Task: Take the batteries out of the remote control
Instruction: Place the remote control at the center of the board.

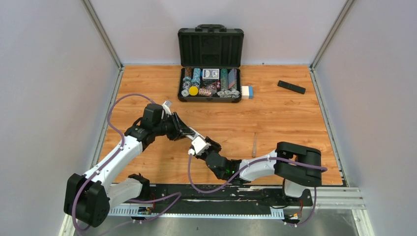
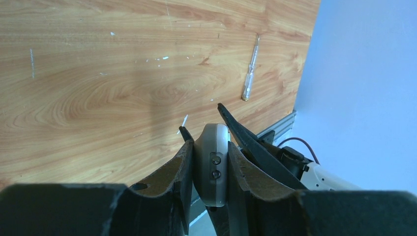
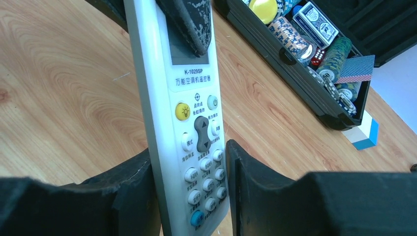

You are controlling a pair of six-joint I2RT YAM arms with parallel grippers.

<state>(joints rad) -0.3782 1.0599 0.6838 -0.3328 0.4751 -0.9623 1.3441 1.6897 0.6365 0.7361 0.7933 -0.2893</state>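
Left gripper [image 2: 204, 132] partly closed, clamping the remote control [image 3: 192, 98] above the tabletop [image 3: 59, 73]. Right gripper [image 3: 189, 152] closed against its lower edges. No batteries visible, judged still inside. Unloading not yet begun.

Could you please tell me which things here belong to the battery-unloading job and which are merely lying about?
For the job: long white plastic remote control, gripped by left gripper and right gripper; batteries not visible.
Lying about: open black hard case of poker chips, slim black remote, small white-and-blue box, thin pale screwdriver-like tool.
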